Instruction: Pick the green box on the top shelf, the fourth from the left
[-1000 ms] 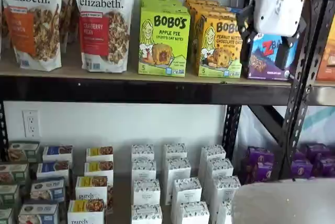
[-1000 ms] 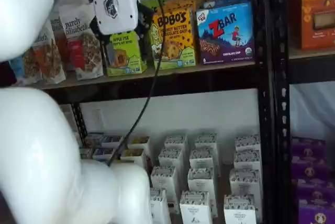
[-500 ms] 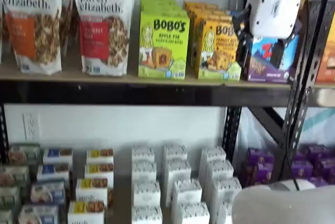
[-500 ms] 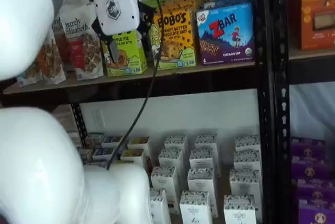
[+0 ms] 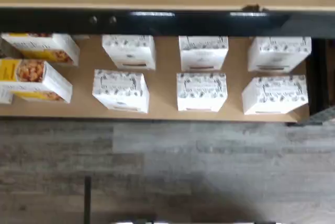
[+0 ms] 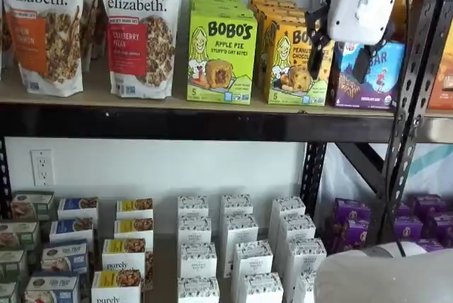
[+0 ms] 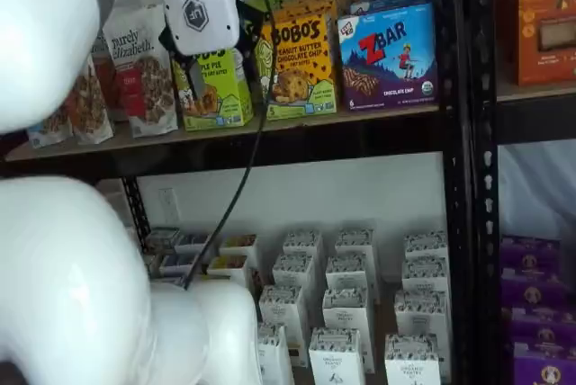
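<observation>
- Standing upright on the top shelf [image 6: 85, 101], the green box [image 6: 221, 57] is a narrow gap away from the yellow-orange Bobo's box [image 6: 291, 62] beside it.
- It looks light and stiff, but thin card may dent; I would take hold on its two narrow side walls.
- The gripper [image 6: 338, 52], fingers spread wide and empty, hangs in front of the yellow-orange Bobo's box, apart from the green box.

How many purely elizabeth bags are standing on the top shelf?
3 show: a blue-label bag at the left end of the top shelf, then the orange-label bag, and the red-label cranberry bag beside it. More may hide behind them.
</observation>
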Controlling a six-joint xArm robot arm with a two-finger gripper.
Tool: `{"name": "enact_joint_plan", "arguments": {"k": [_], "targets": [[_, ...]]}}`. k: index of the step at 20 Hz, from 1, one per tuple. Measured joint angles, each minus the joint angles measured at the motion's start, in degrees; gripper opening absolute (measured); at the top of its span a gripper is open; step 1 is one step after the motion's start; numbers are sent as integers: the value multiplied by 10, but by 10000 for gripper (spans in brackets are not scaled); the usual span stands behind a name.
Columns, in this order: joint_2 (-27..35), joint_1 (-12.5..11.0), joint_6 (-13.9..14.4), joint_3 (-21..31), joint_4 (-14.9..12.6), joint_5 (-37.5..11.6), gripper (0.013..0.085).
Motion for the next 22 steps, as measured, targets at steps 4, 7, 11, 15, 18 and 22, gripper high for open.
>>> {"name": "enact_joint_plan", "arguments": {"k": [4, 7, 11, 15, 18, 22], "targets": [[14, 19, 16, -4, -4, -36, 850], [33, 42, 37, -14, -17, -56, 850], [66, 71, 65, -35, -28, -81, 850], [108, 105, 97, -67, -41, -97, 850], [144, 128, 120, -93, -57, -107, 850], [196, 148, 140, -129, -69, -120, 850]]}}
